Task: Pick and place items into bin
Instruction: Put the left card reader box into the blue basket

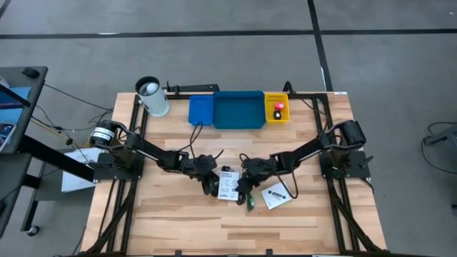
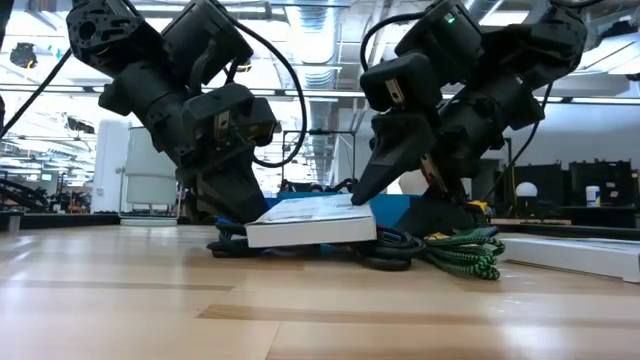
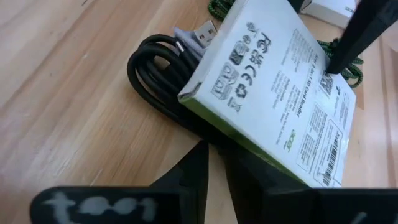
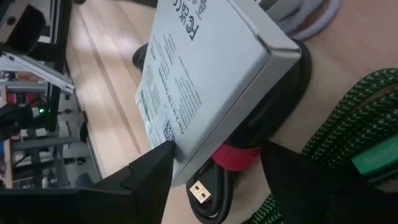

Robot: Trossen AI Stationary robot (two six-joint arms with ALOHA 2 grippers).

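White packet [image 1: 228,184] at centre of the high view, not yet binned, propped at a slant on a coil of black cable [image 3: 155,74], with the green cable [image 2: 460,255] just beside it toward lower right. Second packet [image 1: 275,196] flat on the tabletop [image 1: 178,221] further right, untouched. Left gripper [image 1: 211,183] down at the packet's left edge, fingers [image 3: 193,171] near one another; cannot tell whether clamped on anything. Right gripper [image 1: 245,187] at the packet's right edge, fingers [image 4: 155,165] spread apart astride the red-banded part of the cable, one tip resting against the packet, nothing clamped. Along the upper edge of the tabletop, the row of trays: wide blue tray [image 1: 239,125] and small blue tray [image 1: 201,121] apparently bare, yellow tray [image 1: 268,108] already holding the red block [image 1: 278,107] and a small black piece [image 1: 277,115]. By this showing, early going: two small items in, both packets and the cables left to lift and carry up to the trays.
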